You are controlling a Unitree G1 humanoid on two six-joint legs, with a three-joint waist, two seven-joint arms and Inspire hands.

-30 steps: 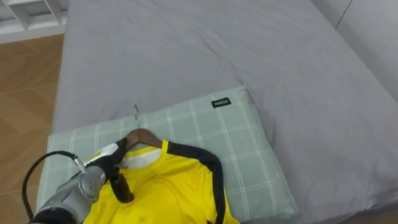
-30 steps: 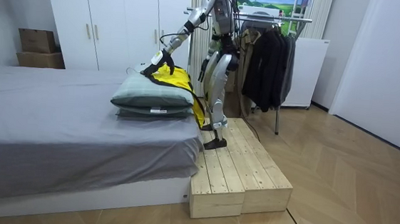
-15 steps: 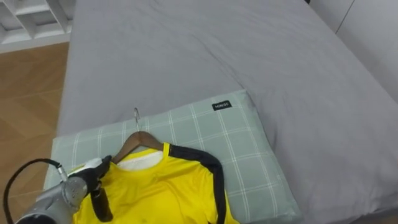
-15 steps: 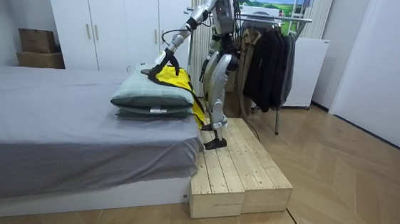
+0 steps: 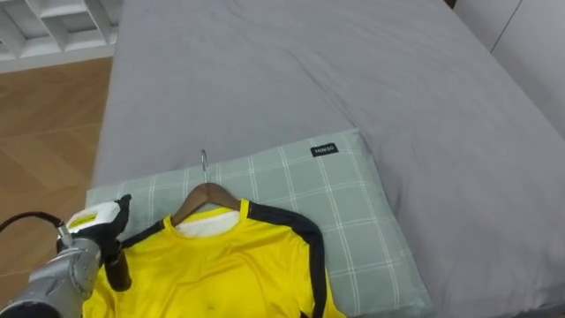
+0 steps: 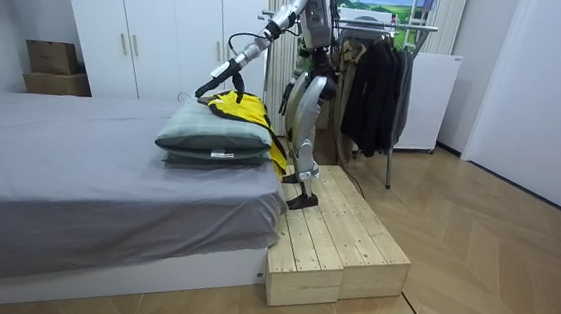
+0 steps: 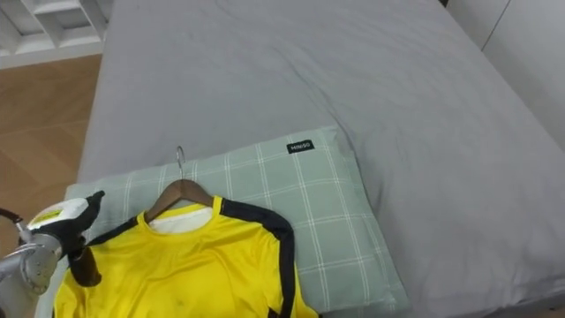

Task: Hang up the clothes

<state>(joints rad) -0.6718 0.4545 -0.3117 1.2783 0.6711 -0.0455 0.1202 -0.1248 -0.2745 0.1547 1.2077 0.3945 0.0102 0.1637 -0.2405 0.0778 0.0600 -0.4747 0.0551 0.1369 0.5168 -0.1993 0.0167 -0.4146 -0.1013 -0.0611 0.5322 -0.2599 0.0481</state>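
A yellow shirt with dark sleeve trim lies on a wooden hanger, spread over a green checked pillow at the near end of the bed. The hanger's metal hook points away from me. My left hand hovers off the shirt's left shoulder, lifted above the pillow in the room view, with its fingers relaxed and nothing in them. It touches neither the shirt nor the hanger. My right hand hangs by my side in the room view.
The grey bed stretches away ahead of me. Wooden floor and white shelves lie to its left. I stand on a wooden platform by the bed; a rack of dark clothes stands behind me.
My left hand has moved away from the hanger's left shoulder, drawn back to the left and risen above the pillow. The shirt and hanger lie as before.
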